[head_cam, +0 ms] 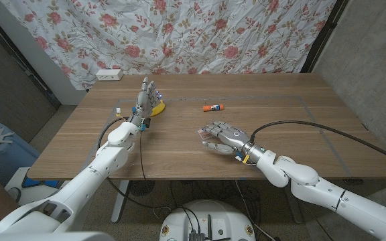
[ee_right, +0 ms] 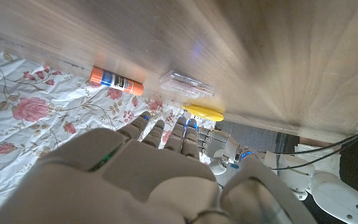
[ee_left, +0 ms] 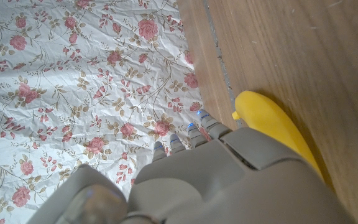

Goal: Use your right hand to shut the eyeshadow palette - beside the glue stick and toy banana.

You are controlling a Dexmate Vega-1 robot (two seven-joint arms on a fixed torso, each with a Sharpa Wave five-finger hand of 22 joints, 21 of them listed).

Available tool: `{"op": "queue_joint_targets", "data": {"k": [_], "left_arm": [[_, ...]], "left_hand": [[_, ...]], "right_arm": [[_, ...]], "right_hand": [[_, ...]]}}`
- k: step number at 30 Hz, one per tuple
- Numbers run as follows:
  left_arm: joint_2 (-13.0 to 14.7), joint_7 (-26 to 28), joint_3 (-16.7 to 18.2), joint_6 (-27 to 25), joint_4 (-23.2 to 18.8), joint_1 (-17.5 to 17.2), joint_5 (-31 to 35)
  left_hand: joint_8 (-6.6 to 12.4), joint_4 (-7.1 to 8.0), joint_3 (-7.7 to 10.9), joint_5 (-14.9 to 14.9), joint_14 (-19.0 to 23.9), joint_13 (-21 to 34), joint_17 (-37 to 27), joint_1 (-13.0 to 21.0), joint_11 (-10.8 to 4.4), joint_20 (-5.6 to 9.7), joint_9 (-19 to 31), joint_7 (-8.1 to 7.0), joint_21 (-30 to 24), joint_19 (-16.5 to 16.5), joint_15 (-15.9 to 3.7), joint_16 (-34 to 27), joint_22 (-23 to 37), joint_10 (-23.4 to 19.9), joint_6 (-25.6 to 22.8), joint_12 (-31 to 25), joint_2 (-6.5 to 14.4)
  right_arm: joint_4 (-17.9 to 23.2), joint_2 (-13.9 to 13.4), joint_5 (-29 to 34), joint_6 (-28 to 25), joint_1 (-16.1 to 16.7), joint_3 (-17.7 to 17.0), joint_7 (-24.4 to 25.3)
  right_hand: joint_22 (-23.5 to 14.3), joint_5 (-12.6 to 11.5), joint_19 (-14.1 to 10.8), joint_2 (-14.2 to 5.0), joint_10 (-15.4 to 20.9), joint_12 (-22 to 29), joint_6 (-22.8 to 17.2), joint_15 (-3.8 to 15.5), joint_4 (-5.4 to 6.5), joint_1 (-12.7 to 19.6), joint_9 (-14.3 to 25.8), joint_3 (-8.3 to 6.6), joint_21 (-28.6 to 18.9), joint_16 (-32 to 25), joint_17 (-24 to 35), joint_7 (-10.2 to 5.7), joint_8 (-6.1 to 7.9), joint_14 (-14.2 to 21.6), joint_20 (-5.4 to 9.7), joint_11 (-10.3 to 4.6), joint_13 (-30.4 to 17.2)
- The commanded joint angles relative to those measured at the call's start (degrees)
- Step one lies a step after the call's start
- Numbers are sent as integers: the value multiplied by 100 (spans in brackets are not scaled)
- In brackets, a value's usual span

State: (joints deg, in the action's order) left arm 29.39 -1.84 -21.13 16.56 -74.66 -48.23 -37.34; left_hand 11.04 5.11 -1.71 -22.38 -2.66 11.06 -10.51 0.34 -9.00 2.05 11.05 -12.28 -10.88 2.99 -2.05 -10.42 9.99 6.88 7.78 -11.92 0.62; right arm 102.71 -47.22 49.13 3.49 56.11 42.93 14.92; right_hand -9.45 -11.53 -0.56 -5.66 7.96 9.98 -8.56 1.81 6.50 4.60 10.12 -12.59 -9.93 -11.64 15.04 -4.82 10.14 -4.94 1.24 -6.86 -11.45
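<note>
My right hand (head_cam: 221, 136) lies over the eyeshadow palette (ee_right: 187, 83) mid-surface, fingers spread, gripping nothing that I can see. The palette's long axis runs roughly parallel to the glue stick (head_cam: 213, 106) (orange-capped); the toy banana (head_cam: 157, 107) sits by my left hand (head_cam: 145, 96), upright, fingers apart.

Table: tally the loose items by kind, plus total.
Glue stick: 1
Toy banana: 1
Eyeshadow palette: 1, clear case, under the right robot hand in the head view
Total: 3
</note>
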Motion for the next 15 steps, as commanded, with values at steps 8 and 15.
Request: {"op": "queue_joint_targets", "data": {"k": [8, 15], "left_arm": [[0, 0, 0, -2, 0, 0, 0], [0, 0, 0, -2, 1, 0, 0]], "left_hand": [[32, 13, 20, -30, -40, 21, -20, 47, -56, 53, 20, -31, -40, 56, -408, -45, 25, -19, -8, -31, -5], [32, 13, 20, -29, -42, 21, -20, 46, -55, 48, 20, -31, -38, 51, -400, -44, 25, -18, -8, -31, -6]], "right_arm": [[-168, 56, 64, -106, -71, 152, 22], [-211, 89, 171, -174, -132, 232, -21]], "right_hand": [[-28, 5, 73, -202, 11, 53, 30, 188, 106, -151, 10, 23, -38, -42, 26, -16, 39, -82, 72, -16, 4], [-30, -6, 114, -213, 36, 68, 25, 235, 161, -234, 11, 40, -37, -57, 38, -11, 47, -92, 102, -31, 17]]}}
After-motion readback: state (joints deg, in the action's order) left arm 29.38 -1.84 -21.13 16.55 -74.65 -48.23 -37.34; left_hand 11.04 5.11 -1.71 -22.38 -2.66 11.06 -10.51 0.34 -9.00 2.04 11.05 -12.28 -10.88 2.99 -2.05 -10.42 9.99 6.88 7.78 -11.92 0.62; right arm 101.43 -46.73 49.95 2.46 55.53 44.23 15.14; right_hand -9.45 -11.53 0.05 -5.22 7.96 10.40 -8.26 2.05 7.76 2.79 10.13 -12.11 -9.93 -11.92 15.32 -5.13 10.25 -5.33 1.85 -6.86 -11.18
